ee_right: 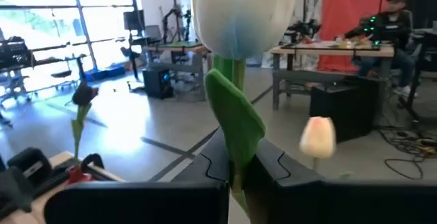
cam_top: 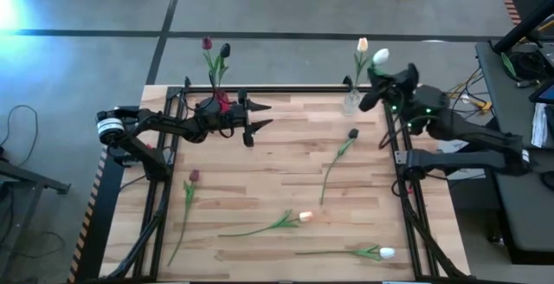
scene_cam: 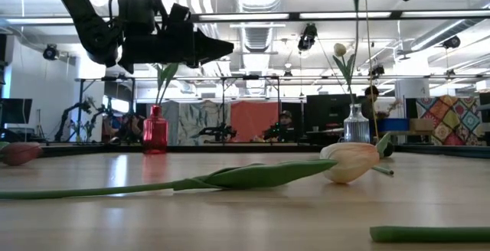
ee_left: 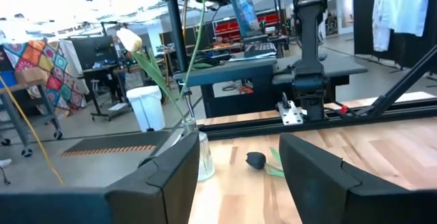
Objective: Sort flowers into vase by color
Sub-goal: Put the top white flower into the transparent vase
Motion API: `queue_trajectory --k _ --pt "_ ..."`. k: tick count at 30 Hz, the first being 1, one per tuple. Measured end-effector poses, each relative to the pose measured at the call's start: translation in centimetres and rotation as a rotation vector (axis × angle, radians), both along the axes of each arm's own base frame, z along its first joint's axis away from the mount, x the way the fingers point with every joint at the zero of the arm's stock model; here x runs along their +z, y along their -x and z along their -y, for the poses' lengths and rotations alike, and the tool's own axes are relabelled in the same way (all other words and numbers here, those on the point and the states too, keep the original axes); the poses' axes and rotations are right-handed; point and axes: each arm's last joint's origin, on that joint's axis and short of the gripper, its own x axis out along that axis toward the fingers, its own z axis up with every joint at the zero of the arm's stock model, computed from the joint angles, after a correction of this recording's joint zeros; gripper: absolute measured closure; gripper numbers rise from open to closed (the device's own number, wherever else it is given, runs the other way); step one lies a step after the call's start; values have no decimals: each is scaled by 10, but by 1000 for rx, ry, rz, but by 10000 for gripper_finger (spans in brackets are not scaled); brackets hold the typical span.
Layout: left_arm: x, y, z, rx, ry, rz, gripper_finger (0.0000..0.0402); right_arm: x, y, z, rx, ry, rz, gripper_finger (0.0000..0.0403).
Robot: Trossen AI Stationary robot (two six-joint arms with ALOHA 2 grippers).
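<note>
My right gripper (cam_top: 378,69) is shut on a white tulip (ee_right: 242,12), high over the clear vase (cam_top: 351,102) at the table's far right. That vase stands upright and holds a cream tulip (cam_top: 363,44). My left gripper (cam_top: 258,117) hovers open and empty beside the red vase (cam_top: 223,102), which holds two dark tulips (cam_top: 206,43). Lying on the table are a dark tulip (cam_top: 353,133), a maroon one (cam_top: 193,176), a peach one (cam_top: 305,217) and a white one (cam_top: 386,252). My right gripper pinches the white tulip's stem (ee_right: 235,162) between its two fingers, a little below the head, where a leaf wraps it. The fingers lie level and across the stem. The flower stands upright, head above the fingers, and its long stem (scene_cam: 356,37) hangs down toward the clear vase's neck.
A black rail frame (cam_top: 294,91) runs along the table's far edge and down both sides. People sit at desks in the room beyond the table. The bare wood between the lying flowers is free.
</note>
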Motion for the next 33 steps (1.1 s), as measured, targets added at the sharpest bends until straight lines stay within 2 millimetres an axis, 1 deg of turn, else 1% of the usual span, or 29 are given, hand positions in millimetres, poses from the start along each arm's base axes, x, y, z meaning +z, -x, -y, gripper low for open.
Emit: queue_trajectory --k 4,6,12,17,25,29,33 --pt "0 0 0 -2 27 4 214 -1 8 4 -15 -14 -10 390" --pt "0 0 0 -1 33 5 214 -3 10 7 -28 -32 -19 390" --pt "1 0 0 2 43 16 214 -8 12 15 8 -94 2 390" --pt "1 0 0 3 45 14 214 -9 14 19 -14 -119 13 390" --pt "1 0 0 2 49 14 214 -14 7 23 -3 -157 3 390" --pt "0 1 0 2 57 13 214 -15 3 29 -24 -151 -23 390" --pt "0 1 0 2 58 11 214 -18 -2 38 -53 -140 -85 390"
